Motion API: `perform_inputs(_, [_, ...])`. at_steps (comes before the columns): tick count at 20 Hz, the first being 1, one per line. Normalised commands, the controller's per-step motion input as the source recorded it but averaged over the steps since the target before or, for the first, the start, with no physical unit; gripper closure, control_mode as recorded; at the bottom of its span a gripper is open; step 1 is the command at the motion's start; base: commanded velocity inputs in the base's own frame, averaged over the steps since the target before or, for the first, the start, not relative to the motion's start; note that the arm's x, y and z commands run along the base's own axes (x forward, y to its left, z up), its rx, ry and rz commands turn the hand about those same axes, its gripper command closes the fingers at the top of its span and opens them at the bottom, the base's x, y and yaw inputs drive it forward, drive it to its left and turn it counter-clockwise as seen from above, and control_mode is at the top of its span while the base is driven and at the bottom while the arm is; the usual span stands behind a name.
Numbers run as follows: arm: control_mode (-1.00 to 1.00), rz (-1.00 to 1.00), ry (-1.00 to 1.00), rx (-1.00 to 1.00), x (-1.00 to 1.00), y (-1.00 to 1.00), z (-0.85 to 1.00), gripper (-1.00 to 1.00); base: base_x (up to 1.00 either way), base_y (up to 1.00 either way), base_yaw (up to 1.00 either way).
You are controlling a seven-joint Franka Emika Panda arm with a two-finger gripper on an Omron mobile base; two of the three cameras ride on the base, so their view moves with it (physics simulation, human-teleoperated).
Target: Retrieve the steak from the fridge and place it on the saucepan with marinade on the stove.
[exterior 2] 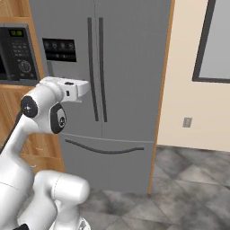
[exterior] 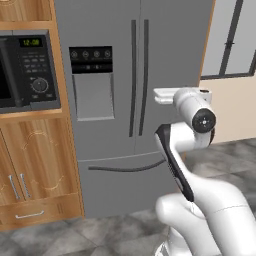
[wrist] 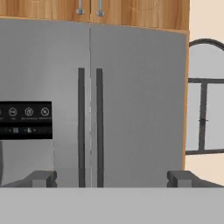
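The grey steel fridge (exterior: pixel 120 85) (exterior 2: pixel 117 90) (wrist: pixel 131 109) stands straight ahead with both doors and the bottom drawer closed. Its two long vertical handles (wrist: pixel 89 127) meet at the centre seam, and the black dispenser panel (exterior: pixel 90 60) is on the left door. My gripper (wrist: pixel 111 179) is open, with nothing between its fingertips (wrist: pixel 41 178), and faces the doors a short way off, level with the middle of the long handles. The white hand (exterior: pixel 165 95) (exterior 2: pixel 74 89) points at the fridge front. The steak is hidden. The saucepan, marinade and stove are out of view.
A black microwave (exterior: pixel 25 70) (exterior 2: pixel 15 54) sits in wooden cabinets (exterior: pixel 35 165) left of the fridge. To its right are a beige wall with an outlet (exterior 2: pixel 187 122) and a dark-framed window (wrist: pixel 203 113). Grey tiled floor (exterior 2: pixel 179 193) lies in front.
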Motion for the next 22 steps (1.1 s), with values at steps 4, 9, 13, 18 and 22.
perform_inputs(4, [-1.00,0.03,-0.18,0.00,0.04,0.00,0.00,-1.00,0.00,0.00,0.00])
perform_inputs(9, [-1.00,0.03,-0.08,0.00,0.11,-0.01,0.06,-1.00,0.00,0.00,0.00])
perform_inputs(13, [-1.00,0.05,0.00,0.02,0.24,-0.11,0.21,-1.00,0.00,0.00,0.00])
perform_inputs(18, [-1.00,0.03,0.00,0.00,0.41,-0.01,0.16,-1.00,0.00,0.00,0.00])
perform_inputs(22, [-1.00,0.03,0.00,0.00,0.61,0.00,0.00,-1.00,0.00,0.00,0.00])
